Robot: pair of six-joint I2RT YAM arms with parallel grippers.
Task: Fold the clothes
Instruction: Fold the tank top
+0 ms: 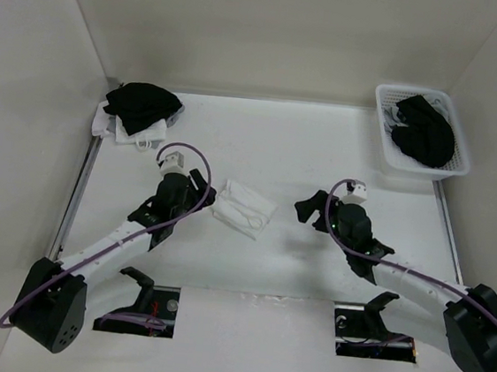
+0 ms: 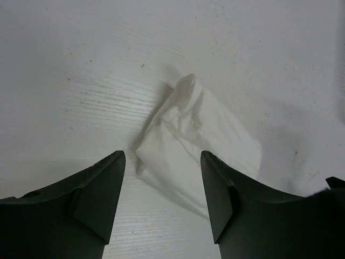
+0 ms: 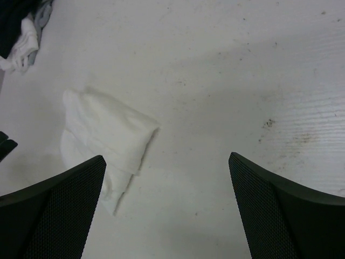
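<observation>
**A:** Eyes on the white top [image 1: 243, 207]. It lies mid-table as a small folded packet of thin, soft cloth, roughly oblong, with rumpled edges. A faint thin loop, seemingly a strap, shows on its upper face.

**B:** It sits between the two arms, nearer the left one. Nobody has hold of it.

**A:** Correct. The left gripper [image 2: 161, 156] hangs just short of it, its two dark wedge-shaped fingers spread apart. The near end of the packet shows in the gap ahead of them, and nothing is pinched.

**B:** And the right gripper [image 3: 166, 157]?

**A:** Spread very wide, with black mesh-textured fingers and only bare table [image 1: 323, 149] between them. The packet lies toward the left of that wrist view, apart from the fingers.

**B:** What's the surface like?

**A:** White and matte, with faint wood grain and a few dark specks in the close views.

**B:** Back right corner, there's a white plastic basket [image 1: 382, 102] with slotted walls and black clothing [image 1: 425, 133] heaped inside.

**A:** Back left, another heap, a black garment [image 1: 141, 104] on top of white pieces [image 1: 134, 137]. Purple cables [image 1: 201, 168] loop along both arms.
</observation>
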